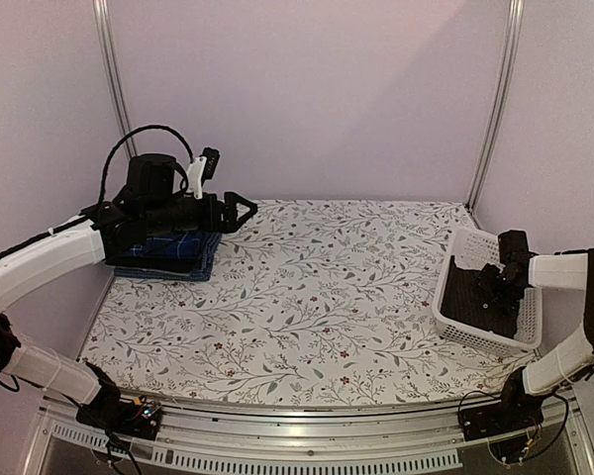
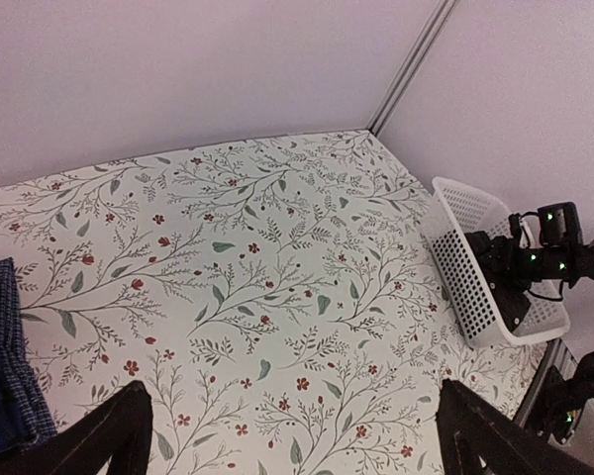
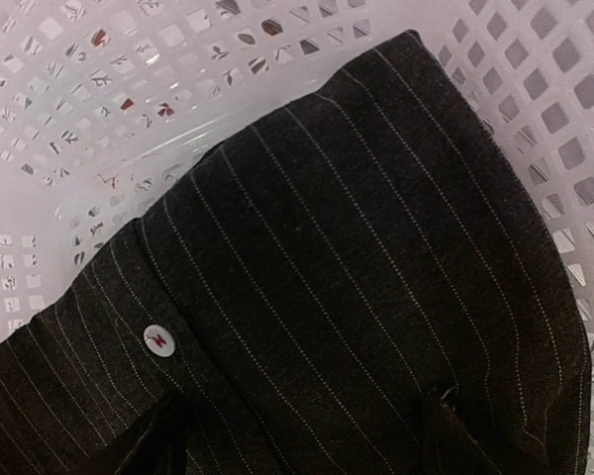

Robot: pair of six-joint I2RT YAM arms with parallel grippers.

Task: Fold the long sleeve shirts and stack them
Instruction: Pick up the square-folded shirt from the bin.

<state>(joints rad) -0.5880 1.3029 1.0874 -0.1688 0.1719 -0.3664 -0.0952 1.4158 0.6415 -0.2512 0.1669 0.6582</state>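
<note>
A black pinstriped long sleeve shirt (image 3: pixel 356 247) with a small pale button lies crumpled in the white mesh basket (image 1: pixel 472 240) at the table's right edge. My right gripper (image 1: pixel 492 287) is down inside the basket. Its dark fingers (image 3: pixel 163 440) stand wide apart and press into the cloth, with a span of shirt between them. A folded blue-and-navy plaid shirt (image 1: pixel 168 255) tops a small stack at the back left. My left gripper (image 1: pixel 246 210) hovers well above and to the right of that stack, open and holding nothing. In the left wrist view the plaid stack (image 2: pixel 5 376) shows at the left border.
The floral tablecloth (image 1: pixel 317 297) covers the table between stack and basket. Pale walls and metal posts close the back and sides. The basket (image 2: pixel 465 257) sits against the right wall, its mesh walls (image 3: pixel 129 99) surrounding the right gripper.
</note>
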